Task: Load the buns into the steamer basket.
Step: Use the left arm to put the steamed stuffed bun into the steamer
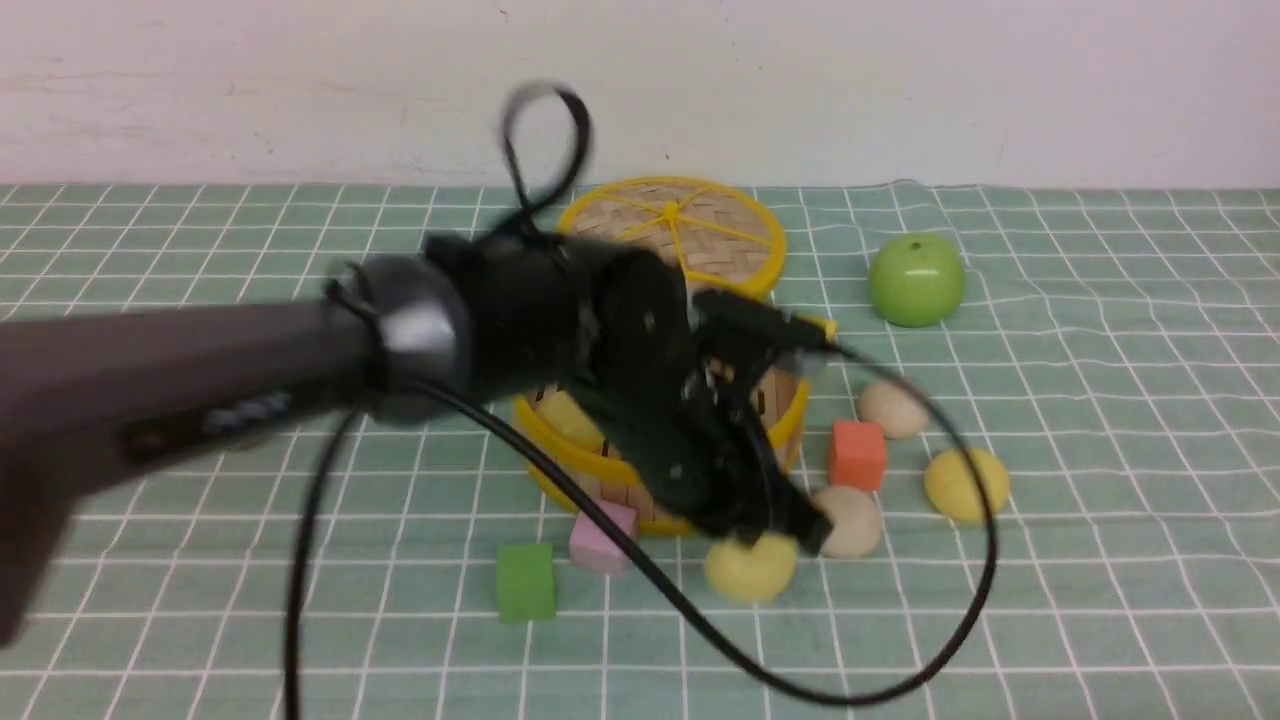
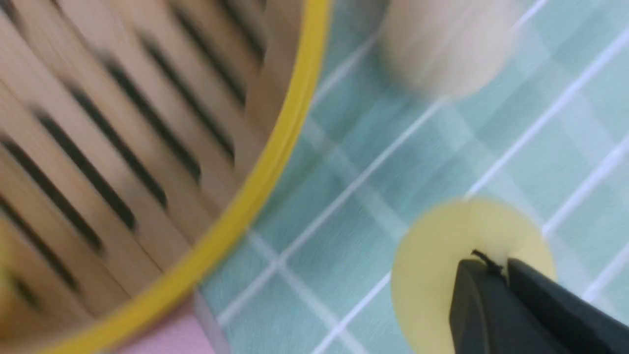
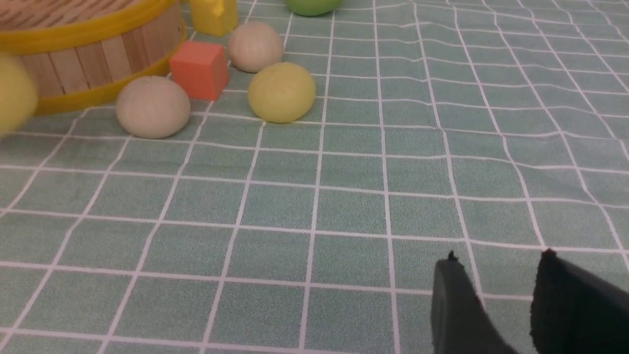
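Observation:
The steamer basket (image 1: 590,465) stands mid-table, largely hidden behind my left arm; one pale yellow bun (image 1: 565,415) lies inside it. My left gripper (image 1: 795,530) is shut, its tips (image 2: 499,263) pinching a yellow bun (image 1: 750,568) (image 2: 432,275) above the cloth by the basket's rim (image 2: 275,162). A cream bun (image 1: 850,520) (image 3: 153,106), another cream bun (image 1: 893,408) (image 3: 255,45) and a yellow bun (image 1: 965,483) (image 3: 281,92) lie right of the basket. My right gripper (image 3: 496,258) hovers open and empty over bare cloth.
The woven lid (image 1: 670,235) leans behind the basket. A green apple (image 1: 916,280) sits at the back right. An orange cube (image 1: 857,453), a pink cube (image 1: 602,535) and a green cube (image 1: 525,582) lie around the basket. A black cable loops across the front.

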Robot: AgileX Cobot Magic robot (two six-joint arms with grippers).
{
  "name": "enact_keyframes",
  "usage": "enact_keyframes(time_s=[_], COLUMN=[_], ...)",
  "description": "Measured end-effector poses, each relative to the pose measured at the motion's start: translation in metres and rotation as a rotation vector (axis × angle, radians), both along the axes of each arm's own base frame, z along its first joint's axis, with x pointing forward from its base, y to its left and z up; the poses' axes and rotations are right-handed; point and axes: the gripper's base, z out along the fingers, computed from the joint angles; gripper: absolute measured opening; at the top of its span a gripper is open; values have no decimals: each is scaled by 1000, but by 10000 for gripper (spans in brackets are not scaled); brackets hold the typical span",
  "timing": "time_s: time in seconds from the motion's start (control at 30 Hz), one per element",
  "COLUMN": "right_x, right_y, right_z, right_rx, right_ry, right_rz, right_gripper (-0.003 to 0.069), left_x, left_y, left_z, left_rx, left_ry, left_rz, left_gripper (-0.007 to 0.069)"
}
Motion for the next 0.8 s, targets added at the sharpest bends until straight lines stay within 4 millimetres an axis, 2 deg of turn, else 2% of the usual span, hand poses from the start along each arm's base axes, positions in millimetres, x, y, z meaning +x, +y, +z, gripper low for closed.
enact_keyframes(time_s=[0.03, 0.07, 0.13, 0.23, 0.4, 0.6, 0.7, 0.8], right_x=[0, 0, 0, 0, 0, 0, 0, 0], right_y=[0, 0, 0, 0, 0, 0, 0, 0], right_z=[0, 0, 0, 0, 0, 0, 0, 0], right_rx=[0, 0, 0, 0, 0, 0, 0, 0], right_ry=[0, 0, 0, 0, 0, 0, 0, 0], right_rz=[0, 0, 0, 0, 0, 0, 0, 0], right_gripper=[240, 240, 240, 240, 240, 240, 240, 240], left_x=[1, 4, 16, 33, 66, 83, 85, 86], left_y=[0, 3, 9, 20, 41, 44, 44, 45], left_z=[0, 20, 39, 39, -3, -45, -50, -49], left_rx=[-1, -41, -86, -88, -21, 41, 60, 73], left_ry=[-2, -53, -113, -129, -62, -32, -47, -63], left_rz=[2, 14, 46, 88, 165, 179, 171, 164], left_gripper=[-13, -13, -13, -13, -13, 10, 46, 162])
